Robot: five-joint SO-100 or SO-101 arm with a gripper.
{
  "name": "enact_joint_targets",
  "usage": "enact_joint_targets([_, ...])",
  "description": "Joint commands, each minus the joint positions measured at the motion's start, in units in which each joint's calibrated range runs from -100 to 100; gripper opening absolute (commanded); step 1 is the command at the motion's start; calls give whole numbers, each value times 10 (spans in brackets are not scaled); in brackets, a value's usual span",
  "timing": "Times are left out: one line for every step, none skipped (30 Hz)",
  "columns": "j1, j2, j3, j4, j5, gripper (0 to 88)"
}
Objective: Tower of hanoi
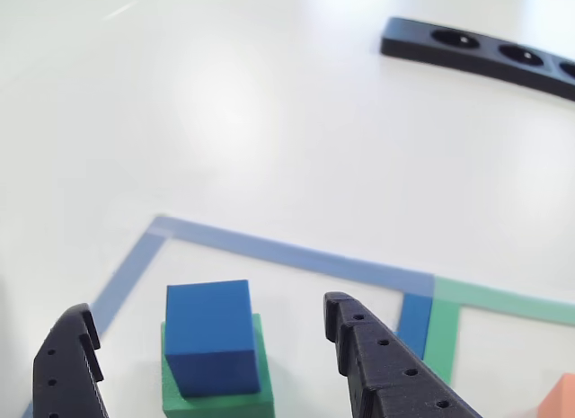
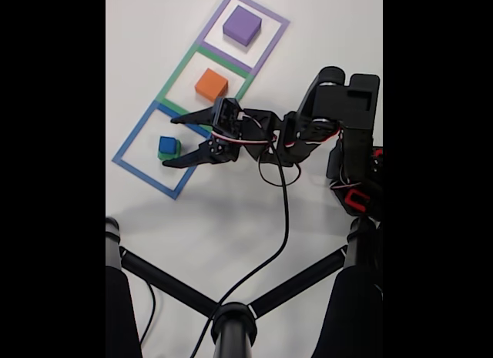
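Observation:
A blue cube sits on top of a wider green block inside a blue tape square. My gripper is open, with one black finger on each side of the stack and not touching it. In the fixed view the gripper reaches left from the arm and straddles the blue cube on the green block. An orange cube sits in the green tape square and a purple cube in the purple tape square. A corner of the orange cube shows at the lower right.
A black power strip lies at the far right of the white table. The arm's base stands right of the squares, and a black cable trails down from it. A black stand with spread legs occupies the near side.

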Motion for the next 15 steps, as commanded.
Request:
enact_joint_targets([-14,8,-28,-19,14,286])
enact_joint_targets([-16,12,-29,-21,14,286])
enact_joint_targets([-18,18,-32,-24,14,285])
enact_joint_targets([-19,22,-35,-26,14,284])
enact_joint_targets([-21,27,-37,-27,14,284])
enact_joint_targets([-22,31,-39,-31,14,285])
enact_joint_targets([-24,34,-39,-33,14,285])
enact_joint_targets([-25,36,-39,-35,14,285])
enact_joint_targets([-27,40,-39,-37,14,284])
enact_joint_targets([-27,41,-40,-40,14,284])
enact_joint_targets([-29,44,-43,-41,14,283])
enact_joint_targets([-30,46,-45,-43,14,282])
enact_joint_targets([-31,48,-48,-43,14,282])
enact_joint_targets([-31,48,-50,-43,14,281])
enact_joint_targets([-32,49,-52,-43,14,277])
